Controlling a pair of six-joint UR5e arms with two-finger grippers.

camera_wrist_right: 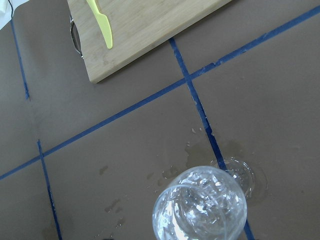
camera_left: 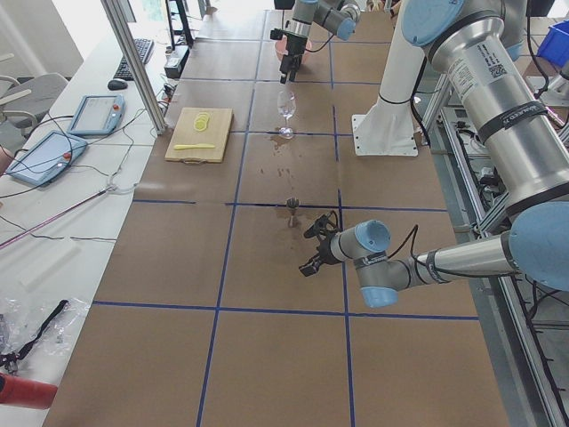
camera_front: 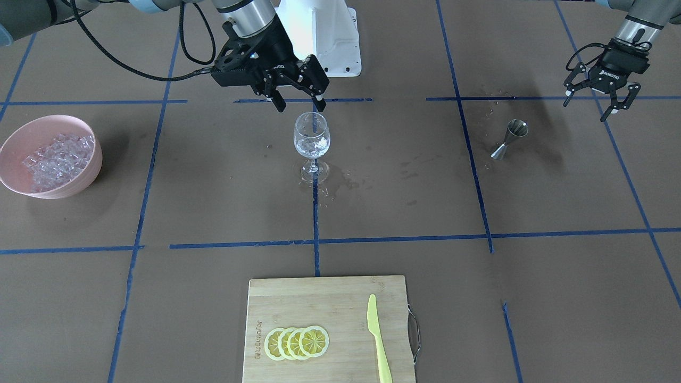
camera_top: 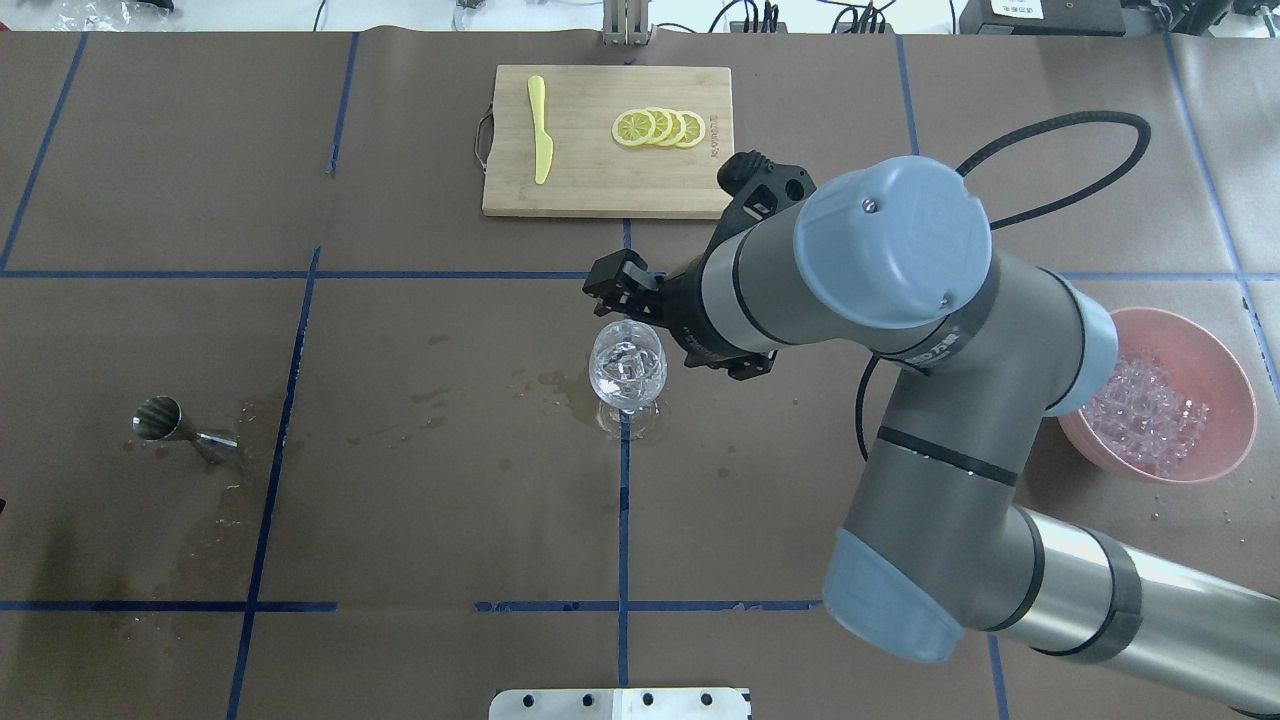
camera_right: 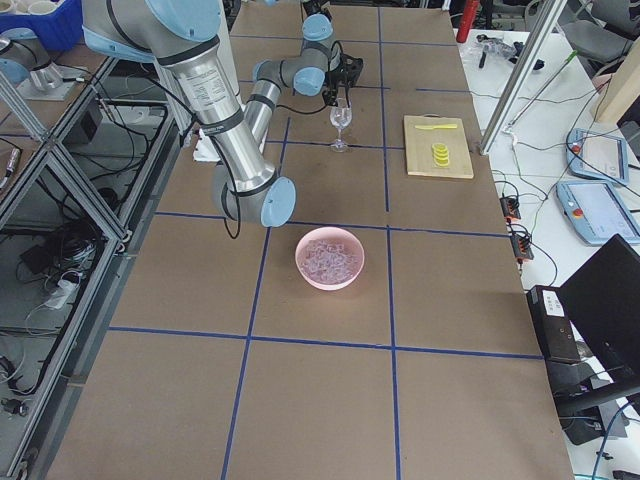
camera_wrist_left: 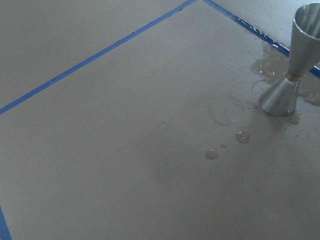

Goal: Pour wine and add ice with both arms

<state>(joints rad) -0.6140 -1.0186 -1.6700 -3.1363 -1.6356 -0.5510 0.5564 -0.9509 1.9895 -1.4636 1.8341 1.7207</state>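
My right gripper (camera_front: 299,103) hangs spread open just above the one wine glass (camera_front: 312,141), ice cubes (camera_front: 313,144) in it; my left gripper (camera_front: 589,106), spread and empty, hovers near the one jigger (camera_front: 511,139); one pink bowl (camera_front: 16,183) holds the ice heap (camera_front: 56,159); four lemon slices (camera_front: 297,342) overlap.

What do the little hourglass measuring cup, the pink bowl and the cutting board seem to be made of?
The silver hourglass-shaped measuring cup: probably polished steel, given its mirror-like shine. The pink round bowl: likely matte plastic, evenly coloured with no glare. The pale rectangular cutting board: apparently bamboo or wood, showing fine straight grain, unglossed.
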